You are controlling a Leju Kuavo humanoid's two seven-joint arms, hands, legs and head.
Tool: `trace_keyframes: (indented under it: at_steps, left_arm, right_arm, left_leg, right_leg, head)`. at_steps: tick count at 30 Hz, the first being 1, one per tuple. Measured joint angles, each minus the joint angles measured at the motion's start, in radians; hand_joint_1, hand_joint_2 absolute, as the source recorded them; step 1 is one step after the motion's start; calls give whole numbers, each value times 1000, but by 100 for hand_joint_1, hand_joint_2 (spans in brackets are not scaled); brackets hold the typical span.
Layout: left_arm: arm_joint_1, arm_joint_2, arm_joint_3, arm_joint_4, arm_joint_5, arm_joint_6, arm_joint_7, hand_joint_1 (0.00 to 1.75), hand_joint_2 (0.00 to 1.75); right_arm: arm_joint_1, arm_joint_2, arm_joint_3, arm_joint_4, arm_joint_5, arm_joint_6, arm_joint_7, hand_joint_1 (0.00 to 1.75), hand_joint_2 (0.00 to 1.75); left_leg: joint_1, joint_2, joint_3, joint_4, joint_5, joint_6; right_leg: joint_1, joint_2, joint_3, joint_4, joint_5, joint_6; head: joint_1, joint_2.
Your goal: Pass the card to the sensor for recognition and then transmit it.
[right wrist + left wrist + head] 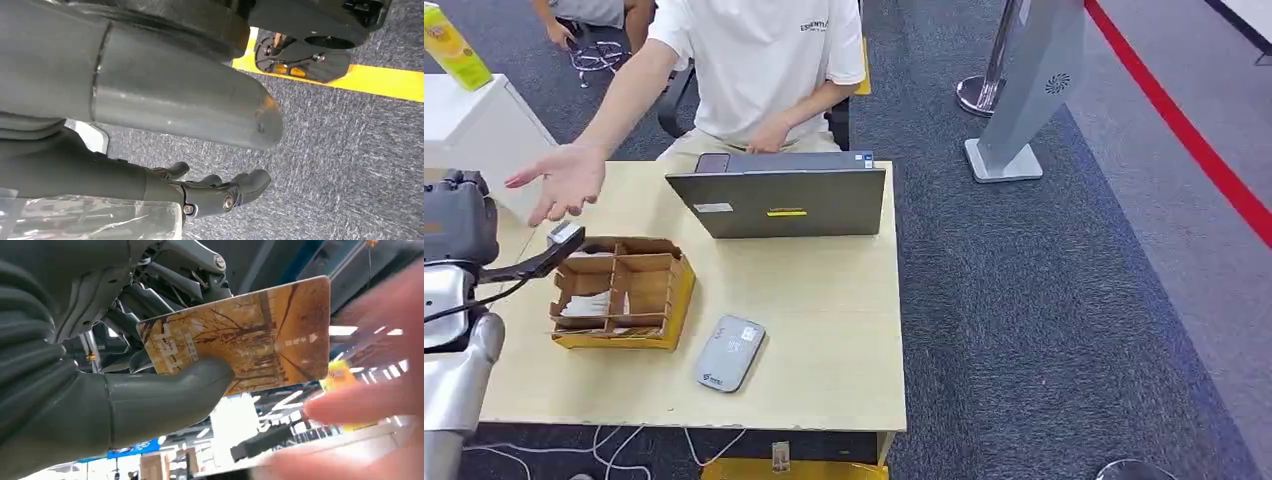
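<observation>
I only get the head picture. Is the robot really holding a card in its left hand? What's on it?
Observer: Yes. The left hand pinches a card between thumb and fingers; it's orange-brown with bare trees.
Operator: Is the person close to taking it?
Observer: Blurred fingers of the person's hand are beside the card's free edge, not clearly touching it.
Operator: What's the other hand doing?
Observer: The right hand hangs over grey carpet, holding nothing, fingers loosely apart.
</observation>
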Motion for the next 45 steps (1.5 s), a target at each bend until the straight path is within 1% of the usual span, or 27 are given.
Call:
trace_keyframes:
  at_steps: [7,11,12,15,17,21,25,29,34,35,37,39,40,42,43,44,45]
  left_arm:
    - [-7,2,14,43,0,3,0,175,175]
    - [-7,0,15,59,0,22,-1,175,175]
    - [-7,-2,15,62,0,26,-3,0,175]
    - [-7,-5,16,71,0,29,-9,0,175]
    - [-10,-12,16,76,2,33,-25,0,175]
    - [-6,-31,16,74,0,62,-52,0,175]
    - [30,-64,16,13,0,76,-75,0,175]
    - [78,-102,15,-96,0,69,-95,0,175]
    - [137,-152,-5,-249,0,31,-111,0,175]
    - [156,-162,-15,-281,0,23,-115,0,175]
    - [216,-182,-51,-379,0,3,-117,0,175]
    - [282,-193,-112,-478,-1,-14,-111,0,175]
    - [312,-192,-138,-517,0,-19,-101,0,175]
    - [377,-179,-193,-608,0,-41,-49,0,175]
    - [411,-165,-231,-653,0,-70,-6,0,175]
    - [449,-149,-266,-686,-1,-105,23,0,175]
    - [494,-135,-301,-721,0,-146,40,0,175]
  right_arm:
    - [-1,0,0,0,0,0,0,0,0]
    - [0,0,0,0,0,0,5,0,0]
    - [-1,0,0,0,0,0,5,0,0]
    - [0,0,0,0,0,-1,5,0,0]
    - [-1,0,0,0,-3,-2,5,0,0]
    - [-1,0,0,0,-3,-3,4,0,0]
    - [-1,0,-1,0,-9,-4,4,0,0]
    - [0,0,-2,0,-21,-5,2,0,0]
    - [0,0,-7,0,-42,-13,-5,0,0]
    - [0,0,-10,0,-48,-16,-5,0,0]
    - [0,0,-20,0,-61,-26,-5,0,0]
    - [0,0,-35,0,-82,-36,-3,0,0]
    - [0,1,-40,0,-89,-41,-4,0,0]
    - [0,1,-56,0,-107,-51,-5,0,0]
    - [1,2,-64,0,-118,-58,-8,0,0]
    - [1,3,-73,0,-128,-61,-12,0,0]
    - [1,4,-84,0,-137,-65,-16,0,0]
  left_leg:
    - [0,0,0,0,0,0]
    - [0,0,0,0,0,0]
    - [0,0,0,0,0,0]
    - [0,0,0,0,0,0]
    - [0,0,0,0,0,0]
    - [0,0,0,0,0,0]
    - [0,0,0,0,0,0]
    - [0,0,0,0,0,0]
    - [0,0,0,1,0,0]
    - [-1,0,0,0,0,0]
    - [-1,1,0,0,-1,1]
    - [-1,1,-1,0,-1,1]
    - [-1,1,-1,0,-2,1]
    - [-1,2,-1,0,-3,1]
    - [-1,2,-1,0,-3,1]
    - [-1,1,-1,0,-4,1]
    - [-1,1,-1,0,-4,1]
  right_leg:
    - [0,0,0,0,0,0]
    - [0,0,0,0,0,0]
    - [0,0,0,0,0,0]
    - [0,0,0,0,0,0]
    - [0,0,0,0,0,0]
    - [0,0,0,0,0,0]
    - [0,0,0,0,0,0]
    - [0,0,-1,-1,0,0]
    - [0,0,-1,-1,0,0]
    - [0,0,-1,-1,0,0]
    - [-1,1,-1,-1,0,0]
    - [-1,1,-1,-1,0,0]
    - [-1,1,-1,-1,0,1]
    - [-1,1,-1,-1,-1,1]
    - [-1,1,-1,-1,-1,1]
    - [-1,1,-1,-1,-1,1]
    - [-1,1,-1,-1,-1,1]
  head:
    - [1,0]
    - [1,0]
    - [0,0]
    - [0,0]
    - [1,0]
    - [0,0]
    - [1,0]
    - [1,0]
    - [1,0]
    - [1,0]
    - [0,0]
    - [1,0]
    - [1,0]
    - [2,0]
    - [2,0]
    - [2,0]
    - [2,0]
